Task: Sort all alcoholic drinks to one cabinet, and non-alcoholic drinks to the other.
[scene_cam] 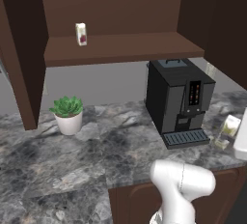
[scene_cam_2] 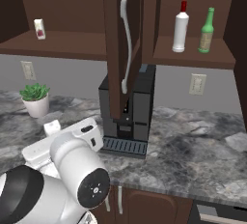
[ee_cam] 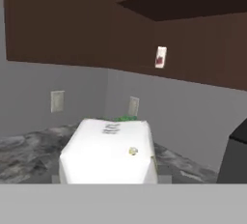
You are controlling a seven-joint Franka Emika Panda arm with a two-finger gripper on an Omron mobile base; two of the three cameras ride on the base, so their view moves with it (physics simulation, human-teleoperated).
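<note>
Gripper sits at the right edge of the left base view, just beside the cream carton, which leans tilted over the counter to the right of the coffee machine; in the hand view that carton looms very close, its yellowish mark facing the camera, and it covers the fingertips, so I cannot tell whether the jaws are clamped on it or merely around it; green leaves of the plant peep over its top edge, and two wall outlets show behind. White carton with the red mark stands upright on the shelf of the wide cabinet, towards its left end. Plant pot stands on the counter below that shelf, well left of the machine. In the right base view the narrow cabinet has its door swung open, curved silver handle facing out; on its shelf the green bottle stands upright, near a white bottle with a red cap on its left.
</note>
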